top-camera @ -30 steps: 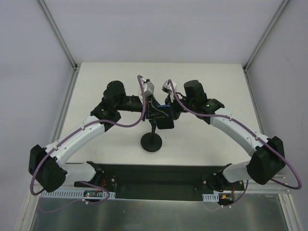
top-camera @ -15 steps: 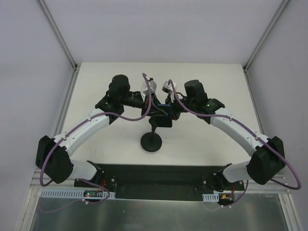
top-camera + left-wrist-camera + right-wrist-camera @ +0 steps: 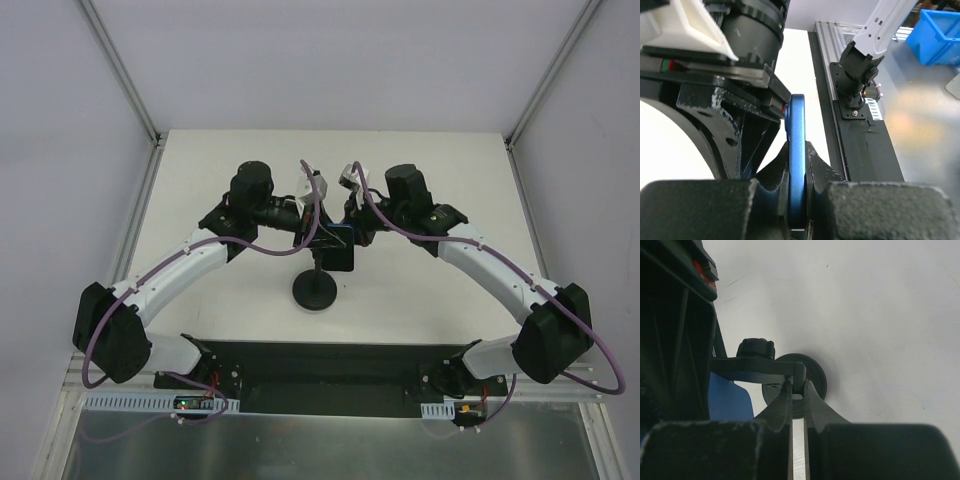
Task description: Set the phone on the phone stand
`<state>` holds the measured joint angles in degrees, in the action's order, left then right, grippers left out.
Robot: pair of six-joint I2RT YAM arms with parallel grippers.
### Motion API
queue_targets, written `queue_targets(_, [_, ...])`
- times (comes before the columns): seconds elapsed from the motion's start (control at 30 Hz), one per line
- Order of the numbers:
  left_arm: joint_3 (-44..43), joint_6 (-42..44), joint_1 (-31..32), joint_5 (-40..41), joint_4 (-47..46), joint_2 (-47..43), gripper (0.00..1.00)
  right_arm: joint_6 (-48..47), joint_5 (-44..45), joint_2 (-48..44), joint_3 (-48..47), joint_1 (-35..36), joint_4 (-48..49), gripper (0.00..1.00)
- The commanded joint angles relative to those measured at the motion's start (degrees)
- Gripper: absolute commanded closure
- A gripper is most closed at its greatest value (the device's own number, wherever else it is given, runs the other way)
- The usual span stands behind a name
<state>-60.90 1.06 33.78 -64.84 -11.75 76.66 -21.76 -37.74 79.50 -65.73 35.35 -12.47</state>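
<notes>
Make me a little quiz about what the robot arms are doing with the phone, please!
1. True or false: the left pincer is clamped on the blue edge of the phone.
2. Pick one: the phone stand has its round base on A) the white table, B) a blue box, C) the phone.
3. Fill the gap: the right pincer has its tips on either side of a thin black part of the phone ___.

Key: 1 true. 2 A. 3 stand.
</notes>
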Motion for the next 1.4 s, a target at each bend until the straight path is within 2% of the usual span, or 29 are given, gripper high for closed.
queue_targets(0.0, [1.5, 2.3, -0.2, 3.7, 0.3, -4.3, 1.00, 2.9, -1.0, -3.2, -0.7, -0.5, 5.4, 0.99])
queue_targets(0.17, [4.0, 1.5, 0.0, 14.6, 2.4, -9.4, 1.00, 7.5, 3.7, -4.7, 0.8, -0.2, 8.1, 0.99])
queue_targets(0.27, [6.4, 1.4, 1.5, 31.3, 5.1, -13.5, 1.00, 13.3, 15.5, -7.1, 3.3, 1.7, 10.2, 0.99])
queue_targets(0.3, [7.5, 1.7, 2.9, 45.3, 6.2, -14.5, 1.00, 14.7, 24.9, -7.9, 3.8, 3.0, 10.4, 0.99])
queue_targets(0.37, [8.9, 2.8, 6.8, 56.8, 7.9, -16.6, 1.00, 19.1, 35.2, -10.2, 5.0, 8.0, 10.1, 0.99])
queue_targets(0.4, [9.6, 2.8, 7.6, 61.4, 8.2, -16.9, 1.00, 21.5, 45.4, -10.9, 5.4, 9.8, 10.1, 1.00])
queue_targets(0.43, [10.0, 1.9, 8.2, 67.0, 8.8, -17.2, 1.00, 23.6, 48.9, -11.4, 5.7, 11.4, 10.1, 1.00])
queue_targets(0.47, [10.5, 1.7, 8.3, 69.2, 8.7, -17.3, 1.00, 26.6, 52.5, -11.7, 5.5, 14.7, 9.1, 1.00])
queue_targets(0.5, [11.5, 1.6, 8.6, 71.1, 8.7, -17.3, 1.00, 27.7, 59.9, -11.7, 5.1, 16.6, 8.3, 1.00])
queue_targets(0.53, [11.5, 1.5, 8.8, 76.0, 8.8, -17.2, 1.00, 28.2, 63.8, -11.6, 4.5, 18.3, 6.0, 1.00])
queue_targets(0.6, [11.6, 1.1, 10.0, 81.2, 9.3, -17.3, 1.00, 28.3, 75.5, -11.2, 2.7, 23.8, 4.2, 1.00])
queue_targets(0.63, [11.8, 0.5, 10.3, 83.9, 9.3, -18.0, 1.00, 28.5, 78.2, -11.1, 2.5, 25.2, 3.1, 1.00])
queue_targets(0.73, [14.4, -3.1, 10.3, 87.0, 6.3, -18.6, 1.00, 35.0, 82.7, -12.5, 3.3, 27.8, 1.1, 1.00])
queue_targets(0.87, [14.1, -4.2, 11.6, 89.9, 4.1, -16.1, 1.00, 36.9, 91.4, -11.7, 1.2, 35.6, -2.2, 1.00])
queue_targets(1.0, [11.8, -3.0, 12.8, 91.8, 4.0, -12.5, 1.00, 39.2, 93.6, -10.3, -1.4, 37.5, -5.9, 1.00])
queue_targets(1.07, [11.6, -2.6, 13.5, 92.3, 3.7, -11.9, 1.00, 42.6, 96.0, -9.4, -3.9, 38.9, -11.0, 1.00])
queue_targets(1.17, [11.9, -3.6, 13.5, 90.2, 3.0, -11.2, 1.00, 43.1, 95.8, -11.3, -1.1, 40.7, -9.1, 0.99])
queue_targets(1.2, [11.9, -3.7, 13.6, 89.5, 2.9, -10.7, 1.00, 42.9, 95.1, -11.8, -0.5, 41.1, -9.2, 0.97])
queue_targets(1.27, [12.1, -3.5, 13.6, 86.7, 2.3, -10.4, 1.00, 42.6, 93.9, -15.0, 2.6, 41.8, -10.0, 0.77])
queue_targets(1.3, [12.0, -3.3, 13.6, 86.0, 2.3, -9.8, 1.00, 41.5, 90.5, -16.7, 4.7, 41.7, -8.4, 0.64])
queue_targets(1.37, [11.1, -3.5, 13.6, 86.2, 4.1, -9.0, 1.00, 39.6, 86.3, -23.8, 13.6, 41.8, 0.9, 0.54])
